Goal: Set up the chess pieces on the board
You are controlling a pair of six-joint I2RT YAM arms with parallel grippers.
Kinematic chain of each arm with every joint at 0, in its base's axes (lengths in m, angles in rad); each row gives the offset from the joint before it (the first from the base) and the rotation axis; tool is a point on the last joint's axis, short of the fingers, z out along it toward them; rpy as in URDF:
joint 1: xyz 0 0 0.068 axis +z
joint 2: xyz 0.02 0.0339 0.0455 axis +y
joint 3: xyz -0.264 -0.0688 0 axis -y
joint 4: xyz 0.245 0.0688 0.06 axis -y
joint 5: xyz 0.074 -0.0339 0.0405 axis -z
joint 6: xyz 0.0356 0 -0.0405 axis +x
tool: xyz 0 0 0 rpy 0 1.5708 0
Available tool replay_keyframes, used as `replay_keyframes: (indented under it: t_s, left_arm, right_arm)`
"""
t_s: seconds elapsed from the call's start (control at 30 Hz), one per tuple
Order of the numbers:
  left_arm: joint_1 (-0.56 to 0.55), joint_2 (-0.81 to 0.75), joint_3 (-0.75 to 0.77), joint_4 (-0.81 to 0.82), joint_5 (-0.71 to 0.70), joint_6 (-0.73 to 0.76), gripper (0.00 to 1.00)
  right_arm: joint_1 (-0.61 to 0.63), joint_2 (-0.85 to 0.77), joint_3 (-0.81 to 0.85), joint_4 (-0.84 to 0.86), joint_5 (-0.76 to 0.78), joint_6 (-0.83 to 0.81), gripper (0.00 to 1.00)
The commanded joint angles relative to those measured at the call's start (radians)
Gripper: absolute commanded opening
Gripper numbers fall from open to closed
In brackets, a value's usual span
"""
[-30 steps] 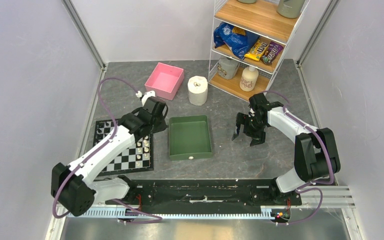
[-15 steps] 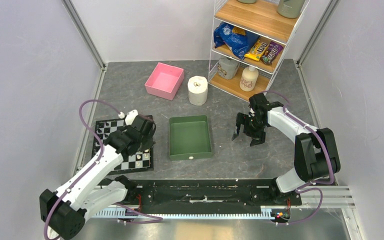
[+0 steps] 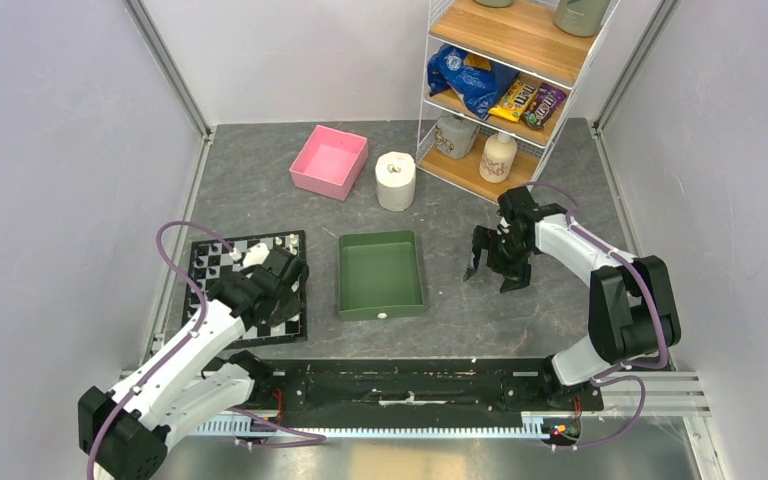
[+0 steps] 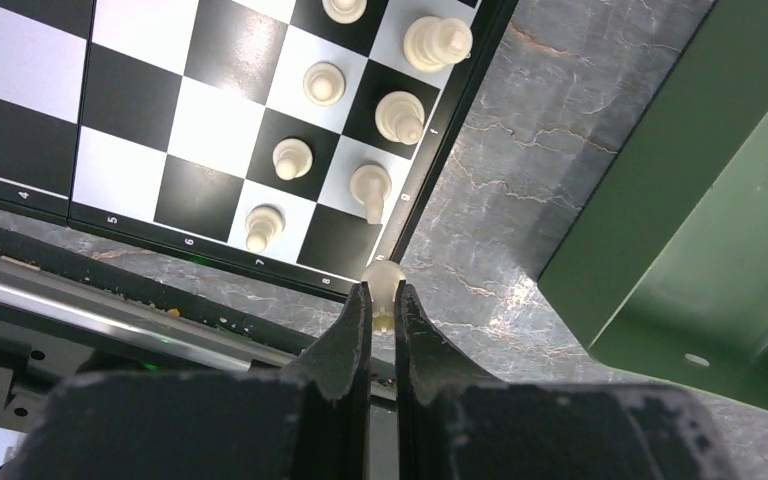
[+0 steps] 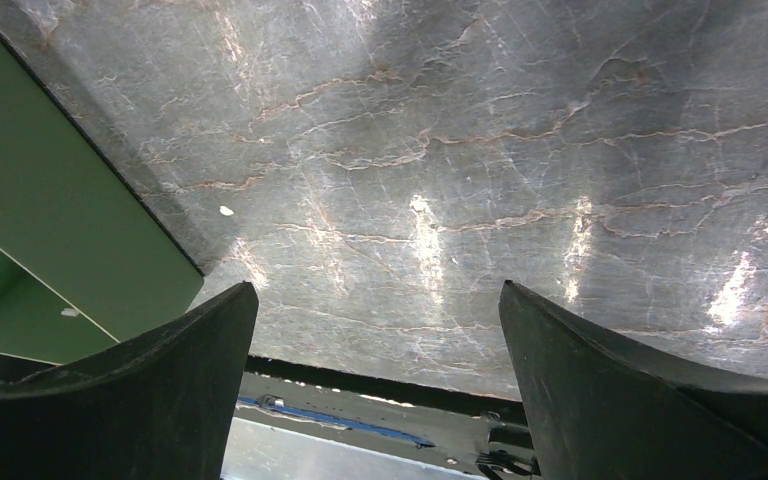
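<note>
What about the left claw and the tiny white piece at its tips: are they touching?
Touching. The left wrist view shows the left claw clamped on both sides of the cream chess piece, with no gap visible.

Eight chess pieces (image 4: 323,83) show in the left wrist view, seven on the one board (image 4: 125,175). Also one green tray (image 3: 380,275), and in the top external view one pink box (image 3: 328,162), one paper roll (image 3: 395,180).

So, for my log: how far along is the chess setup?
Partway. Done: several chess pieces stand in two rows near the board's corner. In hand: the left gripper pinches another piece off that edge. Left: placing it; the corner square is bare. The right gripper hangs open.
</note>
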Motion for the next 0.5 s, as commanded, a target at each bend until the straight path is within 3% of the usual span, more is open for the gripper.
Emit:
replay_keyframes:
  t_s: [0.0,0.47]
  left_arm:
    - [0.003,0.002,-0.009,-0.015,-0.021,-0.069,0.02]
    - [0.002,0.067,-0.060,0.035,-0.046,-0.081,0.02]
  right_arm:
    - [-0.002,-0.020,-0.004,0.006,-0.016,-0.001,0.99]
    - [-0.002,-0.004,0.009,0.006,-0.021,-0.005,0.99]
